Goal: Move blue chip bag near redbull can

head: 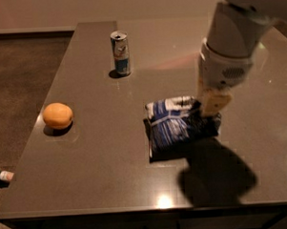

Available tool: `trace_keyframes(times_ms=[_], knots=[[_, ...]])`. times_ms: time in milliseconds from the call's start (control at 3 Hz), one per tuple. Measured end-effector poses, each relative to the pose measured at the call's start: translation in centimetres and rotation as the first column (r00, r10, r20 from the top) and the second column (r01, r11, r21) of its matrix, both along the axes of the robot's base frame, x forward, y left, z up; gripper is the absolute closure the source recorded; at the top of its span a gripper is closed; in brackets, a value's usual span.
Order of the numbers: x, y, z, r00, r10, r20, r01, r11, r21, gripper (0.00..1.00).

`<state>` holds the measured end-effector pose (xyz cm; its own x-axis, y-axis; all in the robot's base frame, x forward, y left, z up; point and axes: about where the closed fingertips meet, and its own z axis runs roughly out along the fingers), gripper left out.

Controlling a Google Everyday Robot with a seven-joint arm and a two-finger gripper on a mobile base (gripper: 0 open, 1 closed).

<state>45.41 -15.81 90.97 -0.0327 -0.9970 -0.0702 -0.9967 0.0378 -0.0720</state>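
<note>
Dark tabletop (103, 175) fills our one view. We see the gripper (209, 117) well right of the can (120, 53) and nearer us, its fingers pinched on the right edge of the bag (175, 129). The bag stays well apart from the can. An orange (57, 115) lies left of the can.

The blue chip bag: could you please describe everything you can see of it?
The blue chip bag is a crinkled, dark-blue foil packet with white print, shiny and soft-looking. It is held up over the dark table, towards the front right. Its right end is raised. The gripper sits at its right edge and covers that end. Nothing else touches it. The redbull can stands upright well behind it to the left.
</note>
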Motion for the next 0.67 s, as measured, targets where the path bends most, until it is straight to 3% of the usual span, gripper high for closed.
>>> trace_keyframes(times_ms=[333,667], knots=[[6.4,0.6,3.4,0.9958,-0.042,0.081,0.041,0.999,0.02,1.0],[10.5,2.2,4.7,0.993,-0.038,0.112,0.033,0.998,0.046,1.0]])
